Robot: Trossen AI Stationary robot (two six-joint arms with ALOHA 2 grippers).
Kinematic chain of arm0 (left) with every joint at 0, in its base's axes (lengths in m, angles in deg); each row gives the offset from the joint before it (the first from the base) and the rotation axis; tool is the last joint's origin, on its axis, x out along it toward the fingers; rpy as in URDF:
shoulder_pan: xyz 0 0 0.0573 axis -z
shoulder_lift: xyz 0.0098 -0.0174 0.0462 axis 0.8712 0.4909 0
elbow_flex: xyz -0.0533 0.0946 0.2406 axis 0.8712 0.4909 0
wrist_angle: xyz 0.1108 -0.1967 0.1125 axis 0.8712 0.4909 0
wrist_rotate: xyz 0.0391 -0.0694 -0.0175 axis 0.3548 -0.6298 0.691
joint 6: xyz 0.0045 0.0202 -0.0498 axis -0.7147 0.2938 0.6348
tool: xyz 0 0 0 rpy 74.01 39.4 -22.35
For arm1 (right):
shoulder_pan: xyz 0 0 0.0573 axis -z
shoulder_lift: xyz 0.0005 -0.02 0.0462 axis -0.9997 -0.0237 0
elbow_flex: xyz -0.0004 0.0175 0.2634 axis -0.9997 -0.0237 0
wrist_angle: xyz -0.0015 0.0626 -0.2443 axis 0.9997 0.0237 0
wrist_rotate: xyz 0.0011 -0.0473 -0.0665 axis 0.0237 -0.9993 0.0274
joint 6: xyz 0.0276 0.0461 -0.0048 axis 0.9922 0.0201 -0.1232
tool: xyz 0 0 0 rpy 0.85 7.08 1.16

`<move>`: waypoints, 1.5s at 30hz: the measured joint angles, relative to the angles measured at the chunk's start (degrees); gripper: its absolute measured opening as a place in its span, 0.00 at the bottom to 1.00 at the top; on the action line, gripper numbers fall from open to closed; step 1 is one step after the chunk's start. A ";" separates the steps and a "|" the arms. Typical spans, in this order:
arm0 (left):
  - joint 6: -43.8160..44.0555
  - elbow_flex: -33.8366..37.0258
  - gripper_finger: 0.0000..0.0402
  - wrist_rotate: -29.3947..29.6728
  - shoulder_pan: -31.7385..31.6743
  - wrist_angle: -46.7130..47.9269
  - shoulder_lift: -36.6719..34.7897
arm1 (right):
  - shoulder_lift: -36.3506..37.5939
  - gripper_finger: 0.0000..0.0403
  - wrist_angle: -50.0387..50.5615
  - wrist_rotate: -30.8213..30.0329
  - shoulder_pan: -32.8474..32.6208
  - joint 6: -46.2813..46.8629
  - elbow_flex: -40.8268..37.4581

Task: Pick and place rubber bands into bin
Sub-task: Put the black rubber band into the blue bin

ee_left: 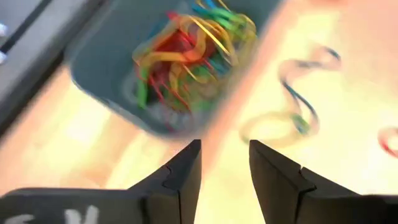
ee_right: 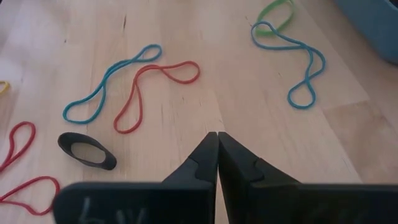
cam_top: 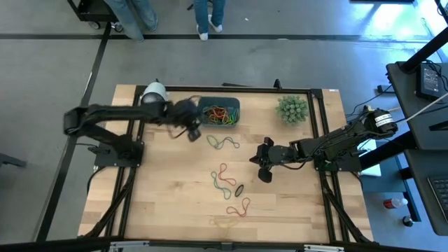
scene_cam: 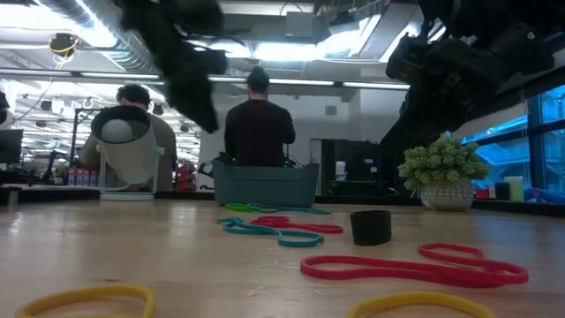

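The left gripper point(cam_top: 194, 131) hovered with jaws parted and empty beside the bin point(cam_top: 219, 113); right gripper point(cam_top: 262, 162) closed, empty, above loose rubber bands point(cam_top: 225, 178)

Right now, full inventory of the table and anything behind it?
bin: one, teal, far edge of table, holds a multicoloured pile of rubber bands
loose bands: several, red, blue, green, yellow, mid-table towards the near edge
black ring: one, beside the loose bands
white cylinder: one, left of bin
green plant: one, white pot, right of bin
people: two, beyond the table
left tool: open, near the bin's left end
right tool: shut, empty, mid-table
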 joint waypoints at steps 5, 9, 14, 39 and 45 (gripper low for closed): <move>6.61 11.70 0.25 1.02 9.38 -3.68 -9.77 | -0.02 0.04 0.04 0.00 0.00 1.06 0.00; 9.62 18.69 0.19 1.50 15.79 -6.29 -15.77 | -0.02 0.04 0.00 0.00 -0.01 0.82 0.00; 10.72 24.89 0.10 5.05 22.25 -10.61 -19.53 | -0.02 0.03 -1.35 -0.54 0.59 -0.46 0.04; 3.69 31.24 0.00 1.20 24.53 -23.15 -20.16 | -27.44 0.07 31.46 4.33 -10.01 3.84 34.99; 3.80 31.24 0.00 1.21 24.53 -23.49 -20.16 | -31.07 0.11 31.29 6.97 -10.01 2.83 36.26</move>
